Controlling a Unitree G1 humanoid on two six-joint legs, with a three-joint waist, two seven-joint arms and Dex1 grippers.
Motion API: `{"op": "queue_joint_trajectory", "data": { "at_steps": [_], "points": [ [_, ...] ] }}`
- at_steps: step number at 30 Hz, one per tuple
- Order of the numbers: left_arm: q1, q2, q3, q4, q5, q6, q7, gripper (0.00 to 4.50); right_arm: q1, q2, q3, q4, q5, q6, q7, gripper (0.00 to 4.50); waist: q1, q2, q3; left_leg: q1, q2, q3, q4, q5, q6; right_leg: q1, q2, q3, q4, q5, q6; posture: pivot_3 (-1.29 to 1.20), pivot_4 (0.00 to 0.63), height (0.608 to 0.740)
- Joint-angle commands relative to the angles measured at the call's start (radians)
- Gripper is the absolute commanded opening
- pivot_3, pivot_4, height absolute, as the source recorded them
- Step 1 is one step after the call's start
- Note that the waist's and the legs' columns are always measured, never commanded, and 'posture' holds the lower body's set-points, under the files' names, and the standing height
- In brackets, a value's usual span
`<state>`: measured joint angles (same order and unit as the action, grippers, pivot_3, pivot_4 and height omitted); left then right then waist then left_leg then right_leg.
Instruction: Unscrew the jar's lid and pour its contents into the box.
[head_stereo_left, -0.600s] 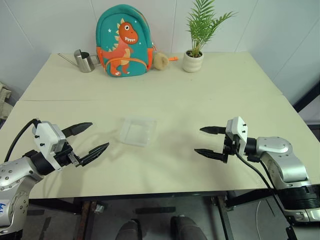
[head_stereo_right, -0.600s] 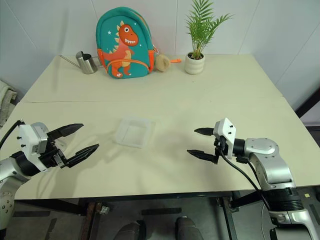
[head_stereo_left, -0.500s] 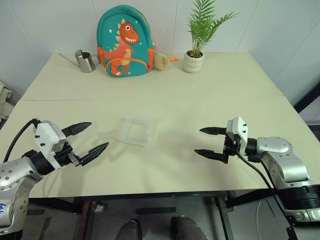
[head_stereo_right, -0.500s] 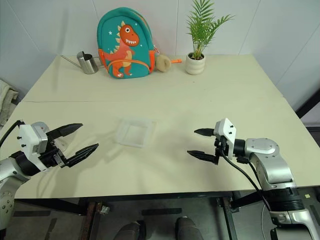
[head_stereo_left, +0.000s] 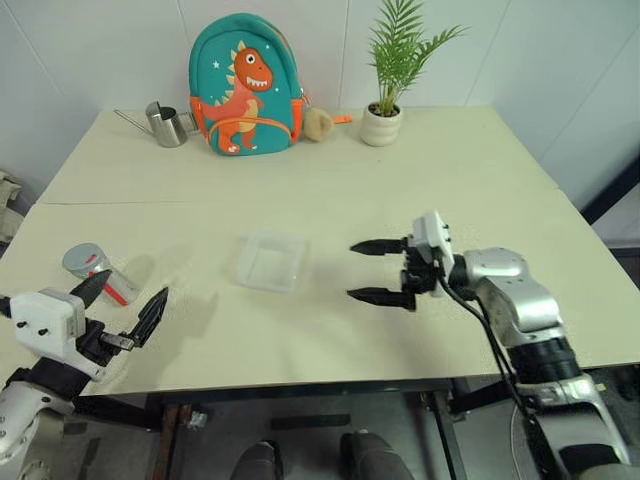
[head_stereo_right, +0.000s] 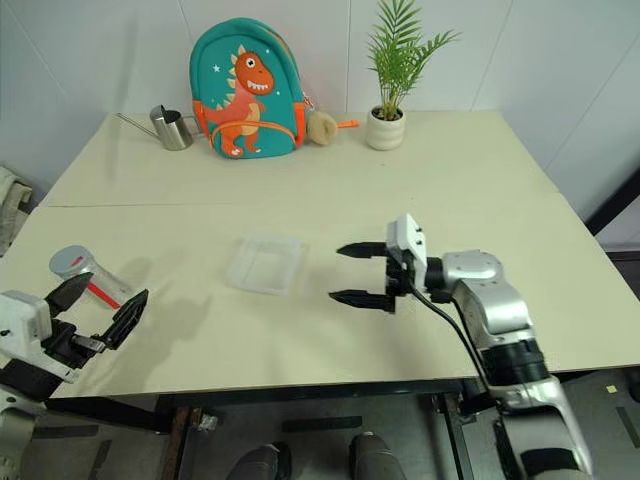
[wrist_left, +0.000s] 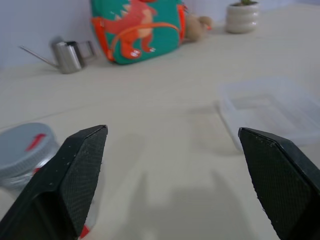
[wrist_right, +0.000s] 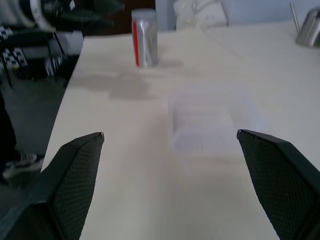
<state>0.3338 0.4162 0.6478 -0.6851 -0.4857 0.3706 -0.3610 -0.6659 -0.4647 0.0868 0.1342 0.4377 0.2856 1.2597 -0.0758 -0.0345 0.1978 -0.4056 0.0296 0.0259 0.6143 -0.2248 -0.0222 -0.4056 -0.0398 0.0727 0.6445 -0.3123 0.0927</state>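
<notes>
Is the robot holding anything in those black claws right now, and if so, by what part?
Nothing is held. The left gripper hangs open beside the jar, not touching it; the right gripper is open above the table near the box.

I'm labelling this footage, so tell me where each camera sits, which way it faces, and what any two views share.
Left eye and right eye views: on the head, looking forward and down over the table; both arms show, left claw and right claw open.
Left wrist view: on the left wrist, looking across the table past the jar toward the backpack; its own fingers show.
Right wrist view: on the right wrist, facing the box and the jar; its own fingers show.
Shared: both wrist views show box and jar.
</notes>
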Motion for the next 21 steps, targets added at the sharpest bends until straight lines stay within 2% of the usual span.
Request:
{"op": "queue_joint_trajectory", "data": {
  "at_steps": [1,5,7,14,21],
  "points": [
    [0.064,-0.123,-0.013,-0.062,0.059,-0.026,0.122,4.47,-0.054,0.061,0.0,0.018,0.015,-0.008,-0.032,4.5,0.0,-0.001,-0.001,0.001,0.0,0.001,0.0,0.0,0.0,0.0,0.0,0.0,-0.001,0.0,0.0,0.0,0.15,0.74],
    [-0.013,-0.344,-0.079,-0.054,0.155,-0.024,0.392,4.47,-0.094,0.094,0.022,-0.017,0.077,0.094,0.02,4.5,0.001,-0.001,-0.001,0.0,0.0,0.003,0.0,-0.001,0.001,0.0,0.0,-0.001,-0.002,0.001,0.002,0.0,0.15,0.74],
    [-0.058,-0.389,-0.114,-0.03,0.211,-0.036,0.461,4.47,-0.099,0.111,0.03,-0.01,0.068,0.092,0.008,4.5,0.012,-0.002,-0.001,0.0,0.0,0.001,0.001,-0.001,0.001,0.0,0.001,-0.001,-0.001,0.001,0.002,0.0,0.15,0.74],
    [-0.197,-0.374,-0.167,0.109,0.31,-0.095,0.526,4.47,-0.097,0.187,0.053,-0.017,0.033,0.063,-0.06,4.5,0.019,-0.003,-0.002,0.0,0.001,0.004,0.001,-0.001,0.001,0.0,0.003,-0.002,-0.001,0.002,0.002,0.0,0.15,0.74],
    [-0.32,-0.326,-0.198,0.255,0.413,-0.12,0.589,4.47,-0.067,0.208,0.042,-0.087,0.047,0.08,-0.118,4.5,0.02,-0.003,-0.002,-0.001,0.001,0.005,0.001,-0.002,0.0,-0.002,0.003,-0.001,-0.001,0.002,0.003,0.0,0.15,0.74]
  ]
}}
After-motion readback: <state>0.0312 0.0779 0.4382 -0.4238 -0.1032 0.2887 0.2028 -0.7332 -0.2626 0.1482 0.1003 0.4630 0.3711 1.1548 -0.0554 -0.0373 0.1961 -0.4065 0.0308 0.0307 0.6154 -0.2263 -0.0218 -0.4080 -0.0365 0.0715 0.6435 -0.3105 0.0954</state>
